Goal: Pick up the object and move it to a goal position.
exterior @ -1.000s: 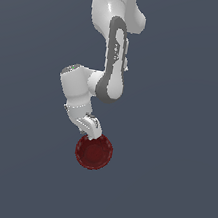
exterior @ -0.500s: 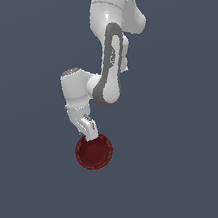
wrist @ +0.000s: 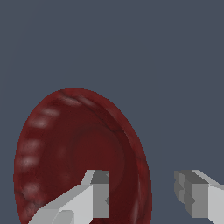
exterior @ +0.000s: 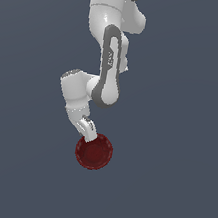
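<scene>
The dark red round shallow bowl (exterior: 94,151) lies on the grey floor below the arm. In the wrist view the bowl (wrist: 74,144) fills the lower half, with its scalloped rim showing. My gripper (exterior: 88,130) is at the bowl's rim on the side toward the exterior view's top. In the wrist view the gripper (wrist: 145,193) is open. One finger (wrist: 98,192) is over the bowl's inside and the other finger (wrist: 194,194) is outside it, with the rim between them. Neither finger touches the rim.
The flat grey floor (exterior: 167,192) stretches all around the bowl. The white arm (exterior: 107,70) stands above and behind the bowl in the exterior view.
The gripper has come down a little toward the bowl's rim. The bowl has not moved.
</scene>
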{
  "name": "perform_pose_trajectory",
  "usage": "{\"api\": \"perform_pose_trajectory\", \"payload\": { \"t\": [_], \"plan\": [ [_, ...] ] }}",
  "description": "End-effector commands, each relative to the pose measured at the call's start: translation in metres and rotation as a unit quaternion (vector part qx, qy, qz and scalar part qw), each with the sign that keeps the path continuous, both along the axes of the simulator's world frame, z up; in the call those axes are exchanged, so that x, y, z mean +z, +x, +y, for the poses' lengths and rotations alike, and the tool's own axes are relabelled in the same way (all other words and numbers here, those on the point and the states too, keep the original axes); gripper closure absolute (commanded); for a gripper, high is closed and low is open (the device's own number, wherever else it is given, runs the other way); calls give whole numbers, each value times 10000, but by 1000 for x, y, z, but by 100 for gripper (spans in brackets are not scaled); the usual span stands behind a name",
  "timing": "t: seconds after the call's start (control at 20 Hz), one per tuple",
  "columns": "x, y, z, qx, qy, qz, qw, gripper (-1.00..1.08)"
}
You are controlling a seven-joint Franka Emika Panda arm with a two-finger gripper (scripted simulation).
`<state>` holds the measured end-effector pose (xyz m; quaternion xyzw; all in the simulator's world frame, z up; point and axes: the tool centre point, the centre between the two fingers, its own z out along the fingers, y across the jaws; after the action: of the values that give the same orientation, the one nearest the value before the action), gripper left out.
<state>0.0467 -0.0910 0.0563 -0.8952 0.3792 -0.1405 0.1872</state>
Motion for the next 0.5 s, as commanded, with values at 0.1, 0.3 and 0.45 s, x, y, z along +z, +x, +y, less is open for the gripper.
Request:
{"api": "perform_pose_trajectory", "payload": {
  "t": [0.1, 0.3, 0.45],
  "plan": [
    [-12, 5, 3, -11, 4, 1, 10000, -20],
    [-20, 8, 5, -18, 4, 0, 10000, -20],
    [-21, 8, 5, -18, 4, 0, 10000, 108]
  ]
}}
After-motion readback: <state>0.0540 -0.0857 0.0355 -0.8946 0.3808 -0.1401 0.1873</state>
